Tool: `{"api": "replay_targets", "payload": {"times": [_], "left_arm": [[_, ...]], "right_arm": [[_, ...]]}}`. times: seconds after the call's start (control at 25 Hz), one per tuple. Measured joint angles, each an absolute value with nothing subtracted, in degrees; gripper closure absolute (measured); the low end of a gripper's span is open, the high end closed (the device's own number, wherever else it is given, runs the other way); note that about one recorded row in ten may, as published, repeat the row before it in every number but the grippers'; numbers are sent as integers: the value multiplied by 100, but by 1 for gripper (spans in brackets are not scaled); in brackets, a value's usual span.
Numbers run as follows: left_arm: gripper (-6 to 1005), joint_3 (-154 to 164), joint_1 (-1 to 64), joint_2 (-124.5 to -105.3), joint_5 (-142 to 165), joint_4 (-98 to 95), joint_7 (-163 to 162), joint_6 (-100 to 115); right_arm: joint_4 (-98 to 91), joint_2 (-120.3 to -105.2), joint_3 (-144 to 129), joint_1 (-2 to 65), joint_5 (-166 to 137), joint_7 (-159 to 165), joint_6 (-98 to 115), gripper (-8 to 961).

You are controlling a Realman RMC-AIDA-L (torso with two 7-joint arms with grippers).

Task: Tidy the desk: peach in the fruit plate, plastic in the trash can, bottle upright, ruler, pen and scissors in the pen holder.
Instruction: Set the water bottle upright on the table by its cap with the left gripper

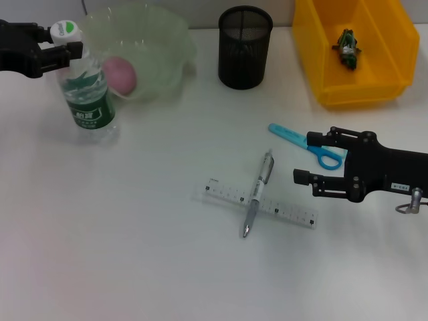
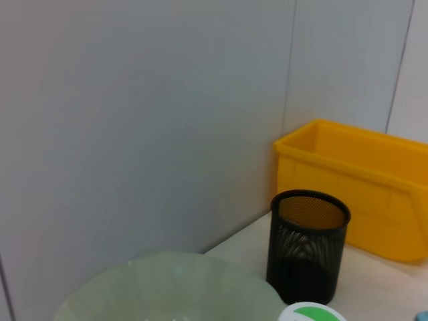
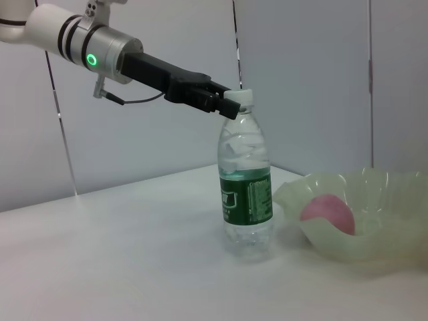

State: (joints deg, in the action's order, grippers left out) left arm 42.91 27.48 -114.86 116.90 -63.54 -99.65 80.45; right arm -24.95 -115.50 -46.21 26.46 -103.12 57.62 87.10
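A clear water bottle (image 1: 89, 93) with a green label stands upright at the far left, also seen in the right wrist view (image 3: 246, 194). My left gripper (image 1: 61, 47) is shut on its neck just under the white cap (image 3: 231, 105). A pink peach (image 1: 120, 73) lies in the pale green fruit plate (image 1: 167, 47). The pen (image 1: 258, 194) lies across the clear ruler (image 1: 287, 212) mid-table. The blue scissors (image 1: 301, 142) lie beside my open right gripper (image 1: 309, 159). Green plastic (image 1: 348, 48) lies in the yellow bin (image 1: 314, 40).
The black mesh pen holder (image 1: 245, 47) stands at the back centre, between the plate and the yellow bin. The left wrist view shows the holder (image 2: 307, 247), the bin (image 2: 361, 187) and the plate's rim (image 2: 174, 281) against a grey wall.
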Motion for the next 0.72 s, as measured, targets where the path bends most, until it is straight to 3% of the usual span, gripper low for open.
{"api": "replay_targets", "payload": {"times": [0.72], "left_arm": [[556, 4282, 2642, -11556, 11768, -6255, -9745, 7892]], "right_arm": [[-2508, -11548, -4614, 2666, -10319, 5757, 8710, 173]]}}
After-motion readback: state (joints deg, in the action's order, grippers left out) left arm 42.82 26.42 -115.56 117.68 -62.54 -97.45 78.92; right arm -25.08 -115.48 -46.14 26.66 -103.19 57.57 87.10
